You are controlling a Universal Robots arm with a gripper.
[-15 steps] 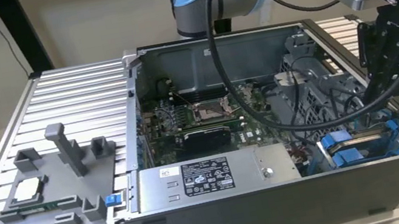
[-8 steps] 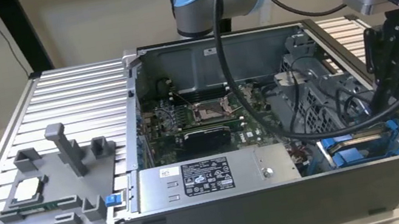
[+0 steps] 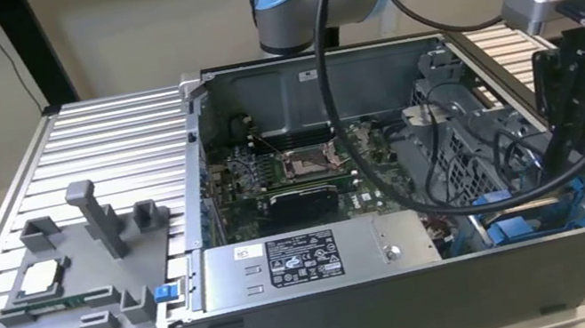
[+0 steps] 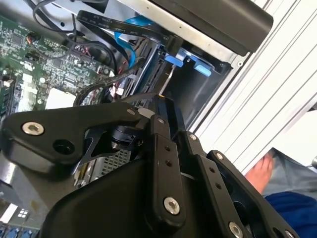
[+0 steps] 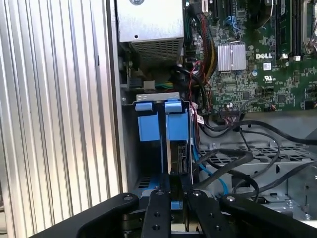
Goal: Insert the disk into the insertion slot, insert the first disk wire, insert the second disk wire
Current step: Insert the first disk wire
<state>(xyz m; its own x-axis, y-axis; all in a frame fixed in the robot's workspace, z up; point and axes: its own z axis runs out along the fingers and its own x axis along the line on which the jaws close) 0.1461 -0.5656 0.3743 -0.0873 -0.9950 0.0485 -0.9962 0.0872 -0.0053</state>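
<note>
A Universal Robots arm's pincer [image 3: 566, 156] is hanging inside the open computer case [image 3: 414, 305], at the corner on the exterior view's right, with its black body above the case rim. In the first wrist view the pincer [image 5: 179, 181] is clenching the end of a black cable between its two fingers [image 5: 158, 203]. The disk is sitting on edge in the insertion slot [image 5: 154, 98], directly ahead of the pincer, its bright blue carrier tab [image 5: 177, 121] showing at the far end. A second blue tab [image 5: 147, 121] is standing just beside it in the same bay.

Beyond the slot, farther from the pincer, the grey power-supply box [image 5: 148, 22] is lying along the case wall. Loose black cables [image 5: 233, 158] are looping just beside the pincer over a perforated metal cage [image 5: 262, 148], with the green motherboard [image 5: 247, 74] past them. The case is resting on a ribbed aluminium counter [image 3: 108, 142]. A grey fixture tray [image 3: 63, 295] is lying well apart from the pincer, on the case's other side.
</note>
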